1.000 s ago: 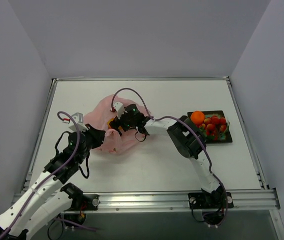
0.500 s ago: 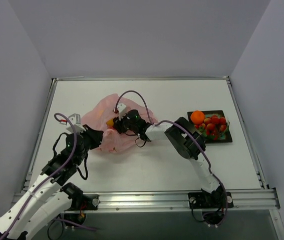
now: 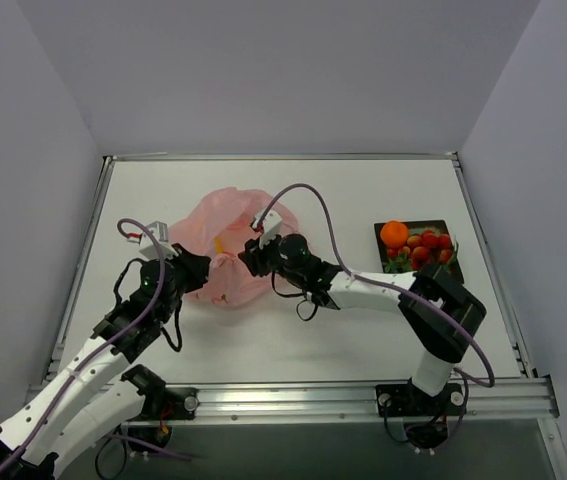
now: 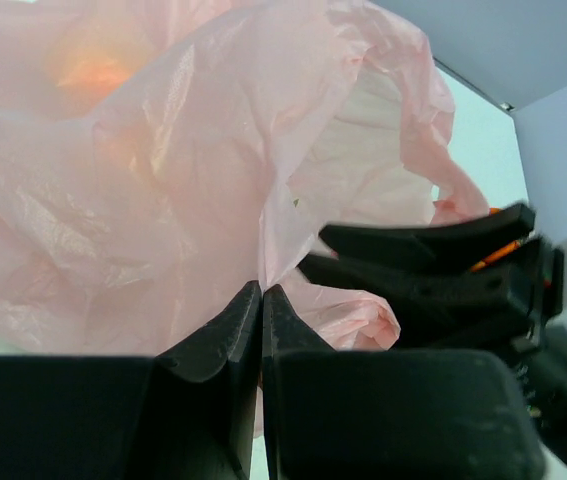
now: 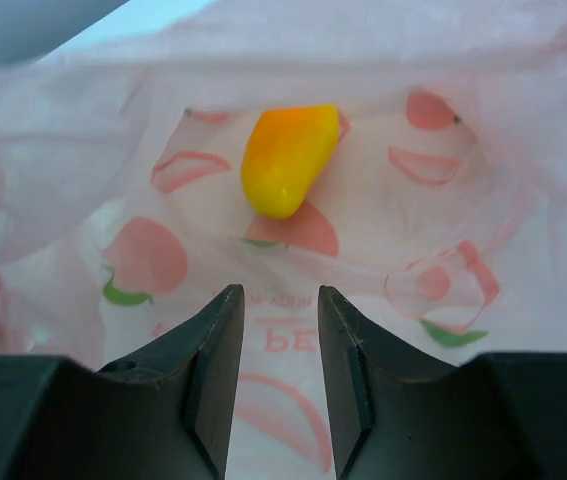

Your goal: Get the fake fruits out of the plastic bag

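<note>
Right gripper (image 5: pixel 281 295) has its jaws a little apart with nothing between them. The yellow-orange fruit (image 5: pixel 288 160) lies just ahead of the fingertips, in line with the gap, on the printed inner wall of the plastic bag (image 5: pixel 83 130). Left gripper (image 4: pixel 261 292) is pressed closed on a fold of the pink film, propping the mouth open. Well apart to the right, the tray (image 3: pixel 433 284) already carries the orange ball (image 3: pixel 394 233) and red berries (image 3: pixel 428 250). The step in hand looks like reaching in for this piece; next it needs a short advance, with wider jaws that straddle the fruit and not the plastic
</note>
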